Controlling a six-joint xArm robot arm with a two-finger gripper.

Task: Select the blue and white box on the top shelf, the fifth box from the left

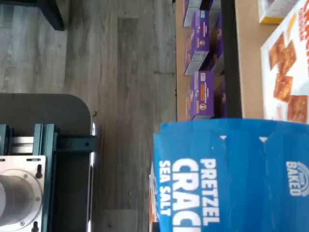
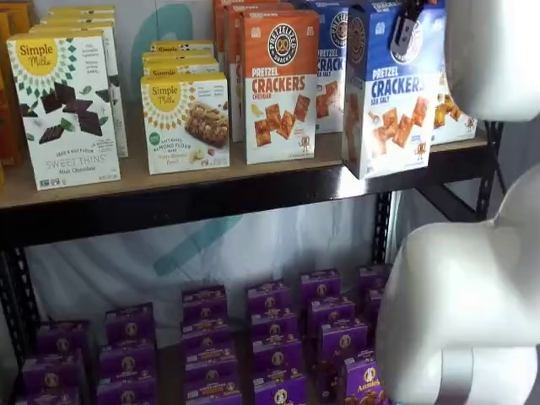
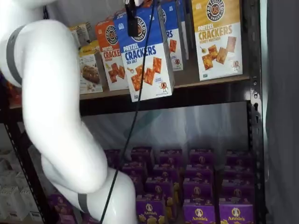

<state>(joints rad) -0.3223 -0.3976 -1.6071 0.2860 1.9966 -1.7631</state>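
Note:
The blue and white box (image 2: 392, 93) with "PRETZEL CRACKERS SEA SALT" lettering hangs tilted in front of the top shelf (image 2: 211, 198), its lower edge out past the dark front rail. It shows the same way in a shelf view (image 3: 145, 60). My gripper (image 2: 406, 32) is shut on the top of the box. One black finger (image 3: 132, 23) lies on the box's front face and the other is hidden behind it. In the wrist view the box's blue front face fills the lower right part of the picture.
An orange Cheddar box (image 2: 280, 84) stands just left of the held box, and another blue box (image 2: 331, 67) behind it. A yellow-topped cracker box (image 3: 217, 37) stands to the right. Purple boxes (image 2: 270, 337) fill the lower shelf. My white arm (image 2: 472, 295) covers the right side.

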